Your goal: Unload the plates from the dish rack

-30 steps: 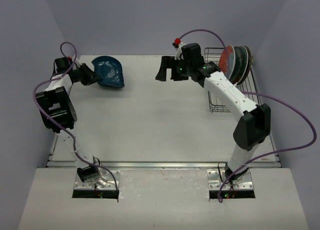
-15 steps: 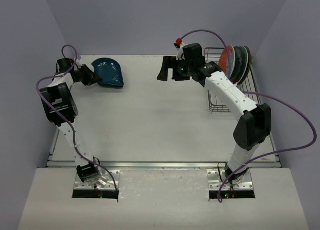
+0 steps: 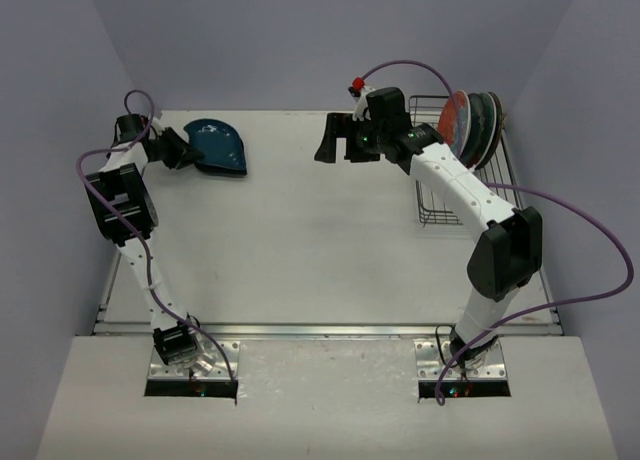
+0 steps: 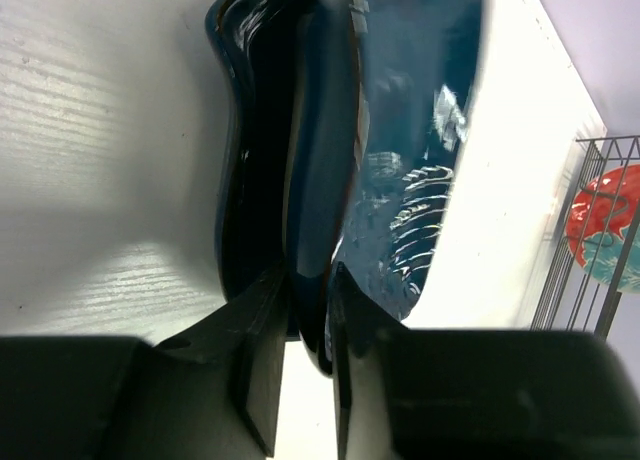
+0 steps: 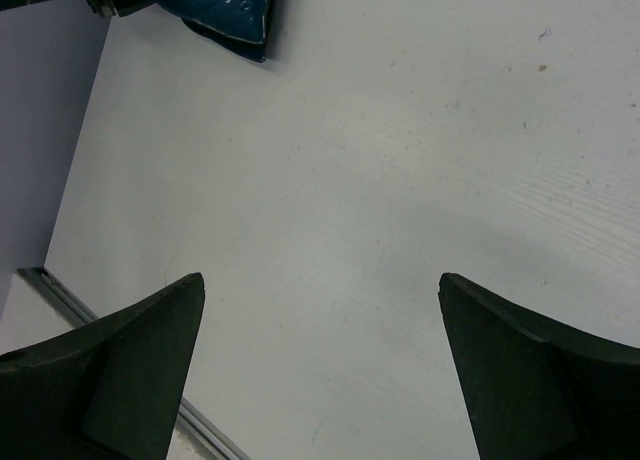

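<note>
**Left wrist view: dark blue plate clamped at its rim, set-down in hand**

The left pincer (image 4: 300, 375) is seen clamped on the near rim of the dark blue plate (image 4: 400, 130), one finger against each face. The rest of the plate stretches straight ahead of it. In the top external view the plate is shown low over another dark plate on the worktop (image 3: 300, 250) or already touching it; which of the two cannot be told.

The right pincer (image 3: 340, 140) is held with its jaws wide apart and nothing between them, over bare worktop, with the dark blue plate well apart off to its left. The dish rack (image 3: 437, 220) lies behind this pincer and to its right. The plates (image 3: 478, 120) not yet unloaded are stood on edge in it, the red-orange plate (image 3: 452, 120) nearest to that pincer.

The step in hand is judged to be the release of the dark blue plate. It is best done by lowering until the far edge is borne by the dark plate beneath, then bringing the held rim down so that little drop is left. Only then should the fingers be parted and drawn straight back along the plate's plane, so that the rim is not dragged or tipped. A glossy plate is likely to slide if nudged, so sideways motion is to be avoided. The right pincer, already wide, is well set to be turned back to the dish rack.
</note>
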`<state>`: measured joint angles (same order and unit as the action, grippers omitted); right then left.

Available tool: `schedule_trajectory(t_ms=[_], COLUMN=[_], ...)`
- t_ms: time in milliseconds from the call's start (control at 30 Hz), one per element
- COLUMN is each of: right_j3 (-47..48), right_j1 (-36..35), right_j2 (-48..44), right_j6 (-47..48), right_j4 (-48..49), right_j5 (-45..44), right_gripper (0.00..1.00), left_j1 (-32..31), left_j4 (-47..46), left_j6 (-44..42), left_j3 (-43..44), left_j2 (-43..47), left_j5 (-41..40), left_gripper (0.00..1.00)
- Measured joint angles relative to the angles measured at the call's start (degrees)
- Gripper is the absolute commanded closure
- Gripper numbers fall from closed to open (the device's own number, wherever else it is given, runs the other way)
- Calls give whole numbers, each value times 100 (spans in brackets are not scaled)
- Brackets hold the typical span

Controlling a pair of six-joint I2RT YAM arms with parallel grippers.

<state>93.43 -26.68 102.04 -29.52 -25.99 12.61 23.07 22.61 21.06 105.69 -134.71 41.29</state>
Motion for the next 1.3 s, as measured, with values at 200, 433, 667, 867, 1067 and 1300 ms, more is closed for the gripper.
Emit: schedule_trajectory(t_ms=[200, 433, 667, 867, 1067, 1300], right_j3=[0, 2, 2, 2, -1, 223], right_j1=[13, 37, 189, 774, 1265, 1834], right_j2=[0, -55, -416, -821, -941, -574], right_j6=[0, 89, 293, 502, 1300, 2014], right_j4=[0, -52, -219, -409, -536, -625], right_j5=[14, -50, -363, -662, -1929, -3190], right_gripper=[1, 1, 1, 3, 20, 30], left_j1=[10, 13, -22, -130, -871, -2897], left_j4=[199, 510, 847, 512, -166, -596], left_j6=[-122, -417, -808, -1040, -1295, -1692], left_j3=[229, 629, 510, -752, -2442, -3205], left_j2=[0, 10, 586, 2229, 4055, 5519], left_j5=[-4, -73, -797, -1363, -2367, -3331], left_gripper=[57, 0, 0, 0, 0, 0])
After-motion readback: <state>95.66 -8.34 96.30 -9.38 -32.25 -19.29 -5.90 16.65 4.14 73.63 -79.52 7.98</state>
